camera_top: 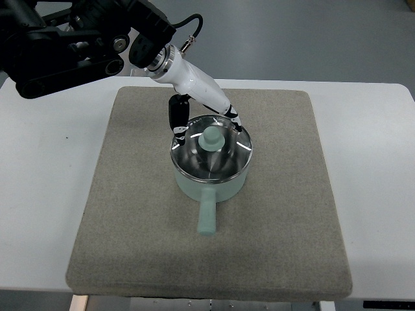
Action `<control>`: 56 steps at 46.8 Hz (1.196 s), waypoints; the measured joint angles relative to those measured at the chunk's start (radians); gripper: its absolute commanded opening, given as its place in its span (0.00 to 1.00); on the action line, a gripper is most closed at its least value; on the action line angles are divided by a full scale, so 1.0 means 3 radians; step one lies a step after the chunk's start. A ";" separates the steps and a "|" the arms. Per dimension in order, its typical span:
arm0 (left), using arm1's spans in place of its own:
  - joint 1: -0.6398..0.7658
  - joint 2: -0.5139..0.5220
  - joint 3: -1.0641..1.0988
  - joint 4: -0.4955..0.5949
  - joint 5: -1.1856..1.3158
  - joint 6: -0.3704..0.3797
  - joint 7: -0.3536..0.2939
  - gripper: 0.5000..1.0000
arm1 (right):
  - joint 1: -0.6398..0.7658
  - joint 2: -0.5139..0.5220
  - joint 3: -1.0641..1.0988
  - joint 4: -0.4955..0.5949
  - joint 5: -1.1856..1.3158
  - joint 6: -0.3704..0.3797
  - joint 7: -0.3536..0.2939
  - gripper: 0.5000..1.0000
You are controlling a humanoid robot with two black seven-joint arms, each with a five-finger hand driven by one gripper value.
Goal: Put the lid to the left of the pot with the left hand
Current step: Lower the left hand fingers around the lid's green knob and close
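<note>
Nearest the camera lay the front edge of the grey mat, spread over the white table. The pale green pot handle pointed toward that front edge, and beyond it sat the pot itself, roughly at the mat's middle.

The glass lid sat on the pot, level on the rim as far as could be judged, with its pale green knob standing free in the centre. So the task stood at its first step: the approach to the grasp, with nothing lifted yet.

Over the far side of the lid hovered the left hand. Its dark fingers were spread apart and held nothing; one hung down at the lid's far left rim, and others reached the far right rim (whether any tip touched the glass could not be told). The knob lay between the spread fingertips, not gripped.

Farther back, the white forearm slanted up to the black arm entering from the upper left. The right arm was not in view.

The next move probably called for closing the fingers on the knob, then lifting straight up before carrying the lid to the bare mat left of the pot.
</note>
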 measured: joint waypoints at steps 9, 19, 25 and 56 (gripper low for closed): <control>0.0000 0.0000 -0.0004 0.0002 -0.0009 0.0000 -0.0082 0.99 | 0.0000 0.0000 0.0000 0.0000 0.0000 0.0000 0.0000 0.84; 0.0000 -0.0002 0.0008 0.0022 0.0072 0.0000 -0.0092 0.98 | 0.0000 0.0000 0.0000 0.0000 0.0000 0.0000 0.0000 0.85; 0.0000 -0.0004 0.0007 0.0031 0.0193 0.0000 -0.0092 0.98 | 0.0000 0.0000 0.0000 0.0000 0.0000 0.0000 0.0000 0.85; 0.0109 -0.0010 -0.0026 0.0043 0.0205 0.0000 -0.0090 0.95 | 0.0000 0.0000 0.0000 0.0000 0.0000 0.0000 0.0000 0.85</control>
